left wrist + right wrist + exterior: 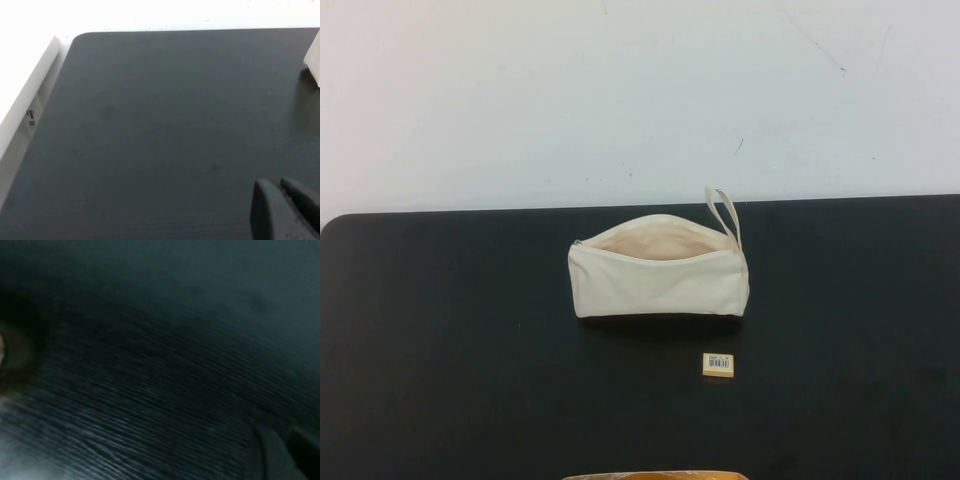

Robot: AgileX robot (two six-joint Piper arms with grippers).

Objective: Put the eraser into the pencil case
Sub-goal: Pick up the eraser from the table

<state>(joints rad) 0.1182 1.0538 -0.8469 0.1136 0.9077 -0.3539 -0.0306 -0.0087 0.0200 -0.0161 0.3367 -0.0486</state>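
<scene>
The cream-white pencil case [658,282] lies across the middle of the black mat, zip open, with its pale beige lining [660,243] showing and its loop strap [725,212] at the right end. The small yellow-tan eraser [718,365] with a barcode label lies on the mat just in front of the case's right end. Neither arm shows in the high view. My left gripper [274,182] hovers over bare mat, fingers together and empty; a white corner of the case [314,60] shows at that view's edge. My right gripper [277,430] is over the mat, fingers together and empty.
The black mat [440,340] covers the table, with a white wall behind it. A tan-orange edge [655,476] shows at the mat's front edge. The mat's rounded far-left corner and a white ledge [30,95] appear in the left wrist view.
</scene>
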